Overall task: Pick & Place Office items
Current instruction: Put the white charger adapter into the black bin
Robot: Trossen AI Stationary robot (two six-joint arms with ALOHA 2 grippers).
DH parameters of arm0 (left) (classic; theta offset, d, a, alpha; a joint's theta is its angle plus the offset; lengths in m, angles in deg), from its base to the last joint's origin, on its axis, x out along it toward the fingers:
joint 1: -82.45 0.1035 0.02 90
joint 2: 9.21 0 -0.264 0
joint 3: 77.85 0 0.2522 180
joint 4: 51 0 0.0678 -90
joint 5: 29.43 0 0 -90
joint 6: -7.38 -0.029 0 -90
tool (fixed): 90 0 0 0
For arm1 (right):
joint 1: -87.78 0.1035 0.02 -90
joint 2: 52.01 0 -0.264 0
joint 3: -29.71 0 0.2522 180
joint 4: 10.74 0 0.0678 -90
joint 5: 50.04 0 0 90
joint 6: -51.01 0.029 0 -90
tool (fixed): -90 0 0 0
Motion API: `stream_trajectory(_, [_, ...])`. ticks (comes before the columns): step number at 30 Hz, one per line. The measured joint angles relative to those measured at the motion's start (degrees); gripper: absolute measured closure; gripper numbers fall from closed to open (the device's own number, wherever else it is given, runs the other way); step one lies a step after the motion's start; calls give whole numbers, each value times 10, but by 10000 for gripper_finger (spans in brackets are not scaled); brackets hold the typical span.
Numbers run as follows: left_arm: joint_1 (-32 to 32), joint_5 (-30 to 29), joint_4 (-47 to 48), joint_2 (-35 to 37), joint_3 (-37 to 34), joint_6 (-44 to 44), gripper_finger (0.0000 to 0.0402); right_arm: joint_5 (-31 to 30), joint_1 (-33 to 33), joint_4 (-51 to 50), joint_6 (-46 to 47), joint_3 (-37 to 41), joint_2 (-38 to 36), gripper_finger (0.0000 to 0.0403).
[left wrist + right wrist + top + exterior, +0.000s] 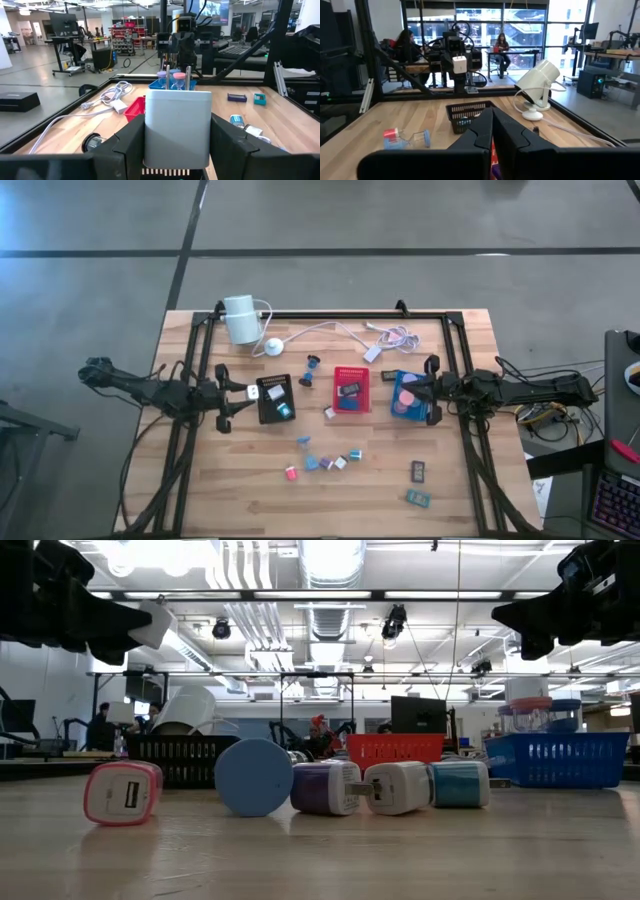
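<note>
Over black tray (276, 398), white block (176, 127) is being gripped by L gripper (250, 393); R gripper (424, 388) is being held shut, empty, above blue tray (407, 394). Other office items (322, 462) are being left mid-table

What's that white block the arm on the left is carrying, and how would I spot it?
Find the black tray left of the red one. Just beside it, the left gripper holds a white block in its jaws above the table. Unlike the loose coloured pieces lying nearer, it is plain white with two metal prongs.
</note>
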Motion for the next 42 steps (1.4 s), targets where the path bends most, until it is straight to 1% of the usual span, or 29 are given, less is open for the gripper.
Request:
stream_trajectory(8, [0, 9, -2, 0, 4, 24, 226, 0, 0, 0, 1, 0, 0, 394])
stream_trajectory(16, [0, 9, -7, -14, 46, 19, 226, 0, 0, 0, 1, 0, 0, 394])
stream_trajectory(19, [0, -12, -7, -33, 67, 22, 226, 0, 0, 0, 0, 0, 0, 394])
stream_trajectory(25, [0, -45, 47, -109, 152, 51, 226, 0, 0, 0, 2, 0, 0, 394])
stream_trajectory(31, [0, -71, 147, -197, 255, 88, 226, 1, 0, 0, 2, 0, 0, 394])
stream_trajectory(34, [4, -74, 205, -238, 298, 107, 226, 1, 0, 0, 2, 0, 0, 394])
stream_trajectory(38, [18, -82, 288, -294, 338, 156, 226, 0, 0, 0, 2, 0, 0, 394])
stream_trajectory(42, [33, -80, 315, -349, 355, 183, 226, -3, 0, 0, 9, 0, 0, 394])
